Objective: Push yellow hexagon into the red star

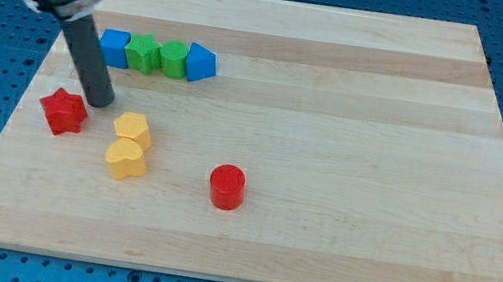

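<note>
Toward the board's left, the yellow hexagon [133,128] sits just right of the red star [64,111], apart from it. My tip [101,102] rests between them, slightly above; it has no jaws. A second yellow block [126,158] touches the hexagon below; a red cylinder [226,187] stands farther right.
</note>
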